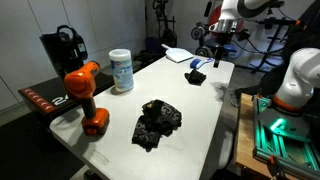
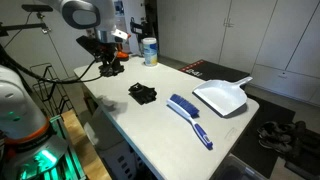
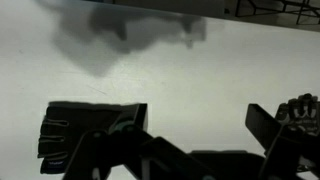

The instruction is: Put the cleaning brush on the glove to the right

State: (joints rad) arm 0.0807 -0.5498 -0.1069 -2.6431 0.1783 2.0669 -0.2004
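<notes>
The blue cleaning brush (image 1: 197, 63) lies flat on the white table, next to the dustpan; it also shows in the other exterior view (image 2: 188, 117). Black gloves (image 1: 157, 122) lie crumpled together mid-table, and they show in the other exterior view too (image 2: 143, 94). I cannot tell the gloves apart. My gripper (image 1: 214, 52) hangs raised above the table, away from the brush, as the other exterior view (image 2: 108, 65) also shows. In the wrist view the gripper (image 3: 195, 112) is open and empty over bare table. A dark textured piece of glove (image 3: 302, 105) shows at the right edge.
A white dustpan (image 1: 178, 54) (image 2: 224, 98) sits beside the brush. An orange drill (image 1: 85, 95), a wipes canister (image 1: 122, 70) (image 2: 150, 50) and a black box (image 1: 62, 48) stand at one end of the table. The robot base stands beside the table's long edge.
</notes>
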